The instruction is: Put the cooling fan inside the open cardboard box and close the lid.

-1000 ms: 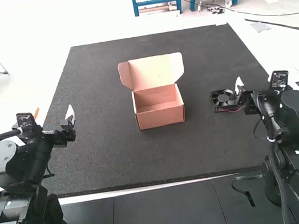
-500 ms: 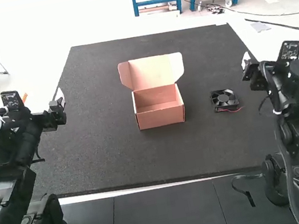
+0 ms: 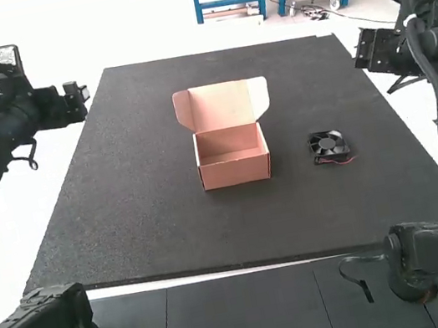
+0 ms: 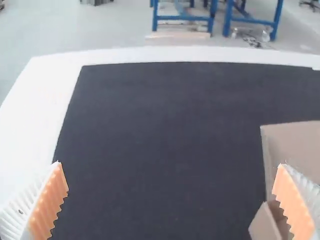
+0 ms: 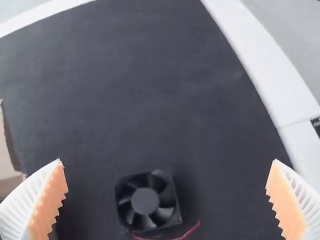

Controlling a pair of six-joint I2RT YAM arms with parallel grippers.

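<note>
While the cardboard box (image 3: 232, 149) stands open on the black mat (image 3: 123, 198) in the high view, the cooling fan (image 3: 329, 145) lies flat to the right of the box, near it but apart. In the left wrist view, the left gripper (image 4: 167, 200) is spread wide and empty, with the box behind one finger. In the right wrist view, the right gripper (image 5: 165, 197) is spread wide and empty above the fan, which lies between its fingers, untouched.

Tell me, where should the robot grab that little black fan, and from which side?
Judging by its pose, grip the fan across two opposite sides of its square frame, coming straight down: it lies flat on the mat, blades up. Avoid the side with the red wire.
</note>
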